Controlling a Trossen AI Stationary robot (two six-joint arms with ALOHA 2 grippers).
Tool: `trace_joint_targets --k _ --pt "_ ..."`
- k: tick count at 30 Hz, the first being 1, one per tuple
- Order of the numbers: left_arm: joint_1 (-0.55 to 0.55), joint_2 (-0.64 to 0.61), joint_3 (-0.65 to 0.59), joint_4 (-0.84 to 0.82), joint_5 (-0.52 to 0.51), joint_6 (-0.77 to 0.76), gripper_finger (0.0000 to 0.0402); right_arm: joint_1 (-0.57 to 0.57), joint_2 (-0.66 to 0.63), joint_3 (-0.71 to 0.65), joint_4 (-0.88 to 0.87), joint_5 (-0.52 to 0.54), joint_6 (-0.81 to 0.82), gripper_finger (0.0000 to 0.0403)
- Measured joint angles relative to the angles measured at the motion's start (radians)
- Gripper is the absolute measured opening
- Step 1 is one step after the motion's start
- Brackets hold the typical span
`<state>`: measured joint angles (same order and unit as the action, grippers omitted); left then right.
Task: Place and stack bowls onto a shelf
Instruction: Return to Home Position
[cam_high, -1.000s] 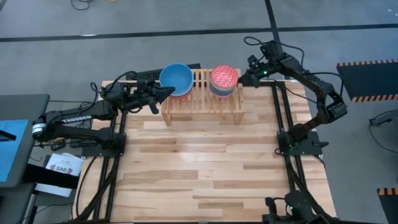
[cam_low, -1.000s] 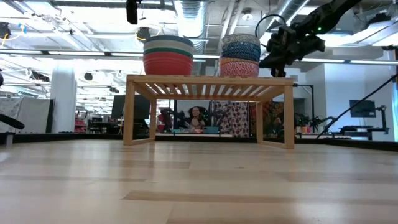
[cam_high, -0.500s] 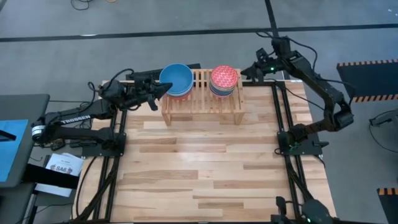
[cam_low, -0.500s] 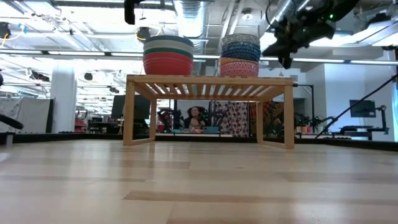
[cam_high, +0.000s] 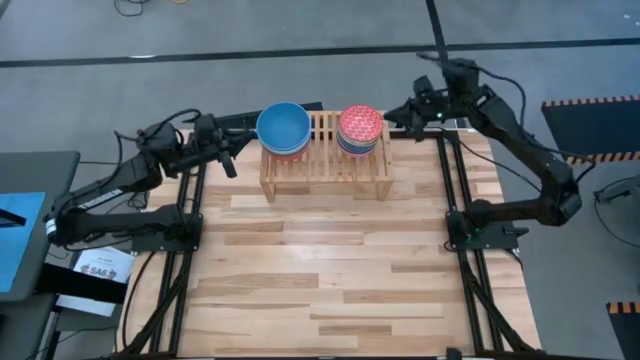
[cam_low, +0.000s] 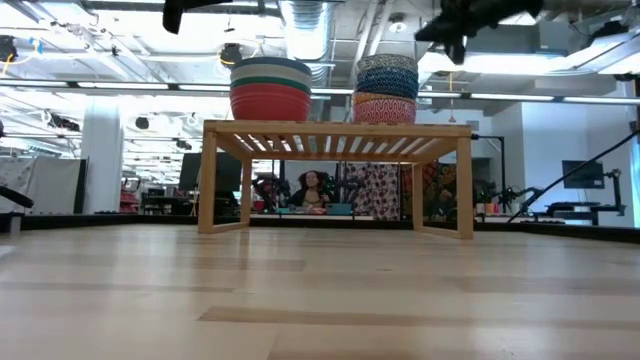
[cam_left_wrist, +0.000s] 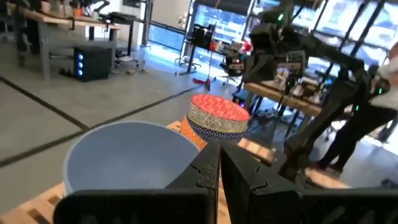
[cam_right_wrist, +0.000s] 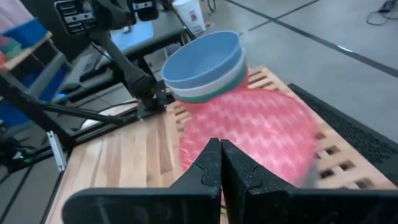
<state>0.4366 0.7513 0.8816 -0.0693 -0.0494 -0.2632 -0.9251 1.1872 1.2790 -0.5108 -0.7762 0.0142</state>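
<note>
We saw blue-topped stack, red-topped stack on shelf; left tool, right tool both clenched empty, flanking shelf; we judged them stiff, light, slick, chippable; best pinched at rim.

Overhead, table-level, wrist views; common shelf

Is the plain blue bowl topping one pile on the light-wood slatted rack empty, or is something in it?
Empty: the plain blue bowl shows only its bare inside from above.
</note>
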Motion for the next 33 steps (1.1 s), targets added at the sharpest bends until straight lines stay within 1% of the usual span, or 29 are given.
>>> trace_joint_targets --k 3,7,9,14,18,22,25,27,30,33 --pt "0.0 -0.014 0.0 -0.028 0.001 0.049 0.0 0.136 0.003 0.036 -0.002 0.147 0.049 0.002" --pt "0.002 -0.025 0.0 -0.054 0.028 0.11 0.0 0.283 0.06 0.132 -0.009 0.323 0.12 0.002" --pt "0.008 -0.026 0.0 -0.062 0.059 0.134 0.0 0.326 0.1 0.194 -0.021 0.401 0.15 0.002" --pt "0.019 -0.037 0.0 -0.107 0.15 0.162 0.0 0.381 0.217 0.338 -0.142 0.595 0.18 0.002" --pt "0.019 -0.039 0.0 -0.147 0.184 0.166 0.0 0.419 0.302 0.415 -0.184 0.688 0.245 0.002" --pt "0.019 -0.039 0.0 -0.167 0.227 0.174 0.0 0.471 0.383 0.502 -0.206 0.765 0.248 0.002" --pt "0.019 -0.039 0.0 -0.167 0.26 0.187 0.0 0.493 0.445 0.592 -0.279 0.804 0.243 0.002" --pt "0.019 -0.039 0.0 -0.167 0.264 0.192 0.0 0.503 0.486 0.661 -0.338 0.852 0.248 0.002" --pt "0.019 -0.039 0.0 -0.165 0.259 0.193 0.0 0.515 0.547 0.75 -0.41 0.952 0.25 0.002" --pt "0.019 -0.038 0.0 -0.166 0.247 0.193 0.0 0.539 0.6 0.8 -0.444 0.977 0.263 0.002"
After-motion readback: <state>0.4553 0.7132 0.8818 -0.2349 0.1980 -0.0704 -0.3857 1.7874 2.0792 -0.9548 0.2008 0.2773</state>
